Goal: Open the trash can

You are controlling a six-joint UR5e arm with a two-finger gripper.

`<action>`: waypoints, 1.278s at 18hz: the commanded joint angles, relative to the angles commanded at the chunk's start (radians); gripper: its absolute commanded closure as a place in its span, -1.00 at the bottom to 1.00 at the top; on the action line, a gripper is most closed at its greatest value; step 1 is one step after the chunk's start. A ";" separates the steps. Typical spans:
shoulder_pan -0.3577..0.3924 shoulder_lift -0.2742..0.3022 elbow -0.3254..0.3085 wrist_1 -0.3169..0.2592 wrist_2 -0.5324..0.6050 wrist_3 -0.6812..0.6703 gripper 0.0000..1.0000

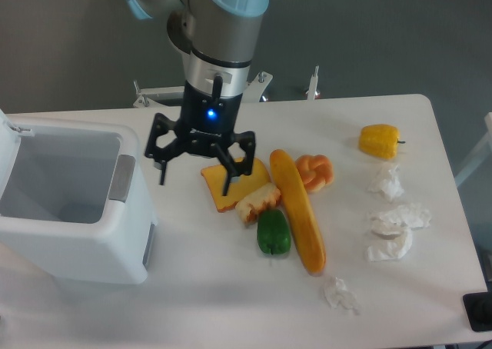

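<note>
Camera view: one fixed look down onto the white tabletop (192,287).
Bin: the trash can (73,245) sits at the left edge, and it's open, lid (9,137) swung up at the far left, the hollow inside showing.
Tab: a grey push tab (123,177) on the bin's right rim, facing the arm.
Pincer: the pincer (194,181) hangs just right of the bin, fingers spread wide, nothing between them, a blue light glowing on its body.
Fingers: the left fingertip is apart from the bin's right wall; the right one points down over the bread slice (231,184).
Food: beside the slice, a bread chunk (257,203), a green pepper (274,232), a long baguette (298,211) and a knotted bun (317,171), all crowded together mid-tabletop.
Right side: a yellow pepper (380,141) stands alone near the far edge.
Paper: crumpled white scraps (396,230) scattered below it, one more (338,294) near the front.
</note>
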 joint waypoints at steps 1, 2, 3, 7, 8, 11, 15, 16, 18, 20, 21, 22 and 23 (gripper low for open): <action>0.002 0.002 0.000 0.000 0.024 0.038 -1.00; 0.000 0.002 -0.002 0.000 0.055 0.083 -1.00; 0.000 -0.002 -0.002 0.000 0.093 0.116 -1.00; -0.001 -0.011 0.000 0.000 0.192 0.161 -1.00; -0.001 -0.011 0.000 0.000 0.215 0.173 -1.00; -0.005 -0.014 -0.003 0.000 0.328 0.209 -1.00; -0.005 -0.012 -0.003 0.000 0.361 0.220 -1.00; -0.005 -0.012 -0.003 0.000 0.365 0.220 -1.00; -0.005 -0.011 -0.005 0.000 0.368 0.220 -1.00; -0.005 -0.011 -0.006 0.000 0.368 0.220 -1.00; -0.005 -0.011 -0.006 0.000 0.368 0.220 -1.00; -0.005 -0.009 -0.006 0.002 0.367 0.220 -1.00; -0.005 -0.009 -0.006 0.002 0.367 0.220 -1.00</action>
